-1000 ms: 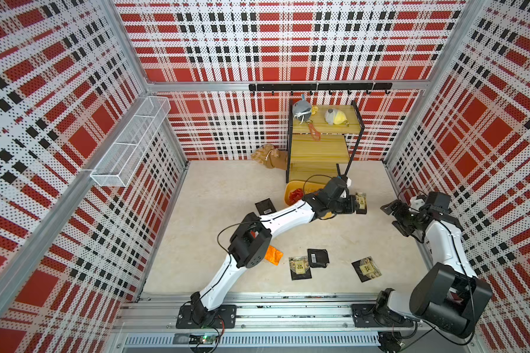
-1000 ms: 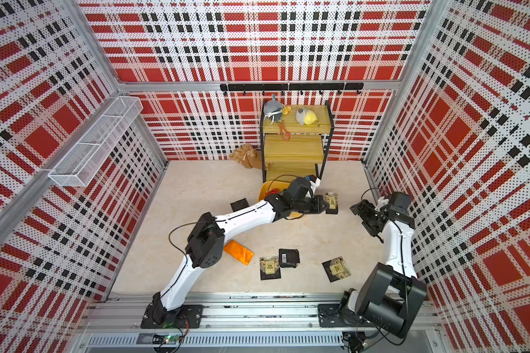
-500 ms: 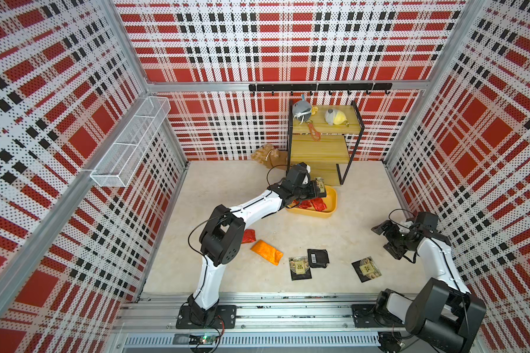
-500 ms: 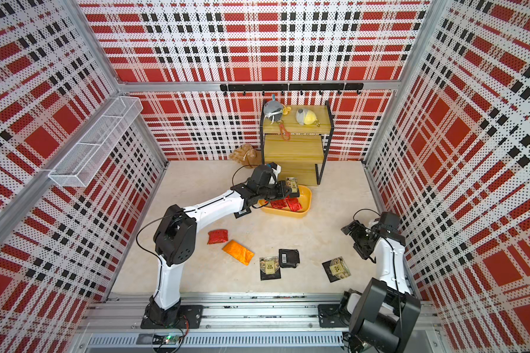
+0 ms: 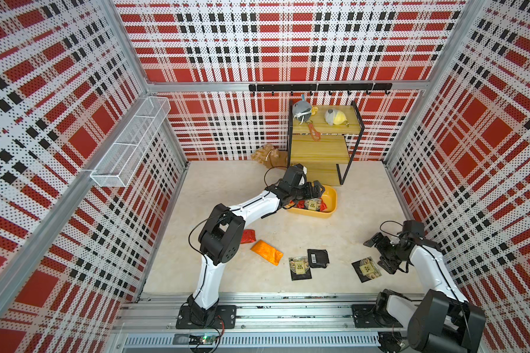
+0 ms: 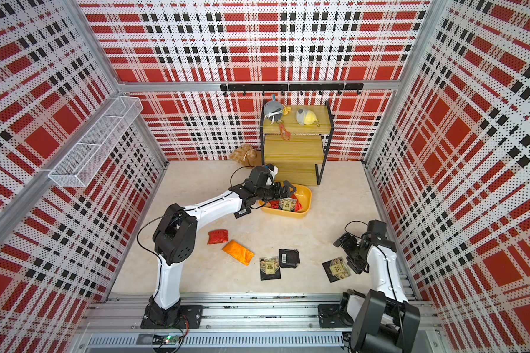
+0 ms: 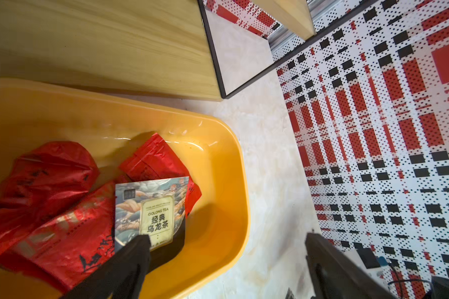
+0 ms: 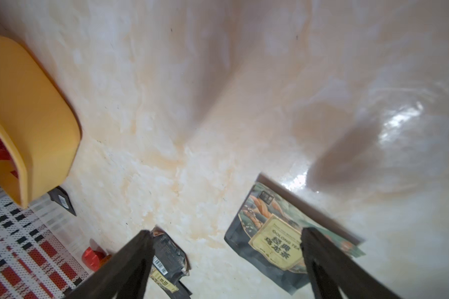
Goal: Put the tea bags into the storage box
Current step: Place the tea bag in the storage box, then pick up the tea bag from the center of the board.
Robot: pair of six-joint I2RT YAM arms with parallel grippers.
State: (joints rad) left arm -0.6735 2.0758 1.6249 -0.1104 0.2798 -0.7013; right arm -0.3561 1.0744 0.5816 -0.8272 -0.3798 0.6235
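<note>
The yellow storage box (image 5: pixel 314 215) (image 6: pixel 288 213) stands on the floor in front of the shelf rack. It holds red tea bags (image 7: pixel 36 176) and one with a pictured label (image 7: pixel 153 214) (image 5: pixel 312 204). My left gripper (image 5: pixel 317 189) (image 7: pixel 226 236) hangs open just above the box's near end, holding nothing. On the floor lie a red tea bag (image 5: pixel 248 236), an orange one (image 5: pixel 266 252), two pictured ones (image 5: pixel 300 267), a black barcoded one (image 5: pixel 318 258) and another black one (image 6: pixel 242 212) under the left arm. My right gripper (image 5: pixel 378 255) (image 8: pixel 226 231) is open, low beside a pictured tea bag (image 5: pixel 367 269) (image 8: pixel 278 240).
A wooden shelf rack (image 5: pixel 318 149) with two plush toys (image 5: pixel 302 108) stands at the back, close behind the box. A brown plush (image 5: pixel 268 156) lies left of the rack. A white wire basket (image 5: pixel 132 140) hangs on the left wall.
My left gripper carried a pictured tea bag from right of the box to over it, then opened; the bag now lies inside. My right arm moved back and down to a floor bag.
</note>
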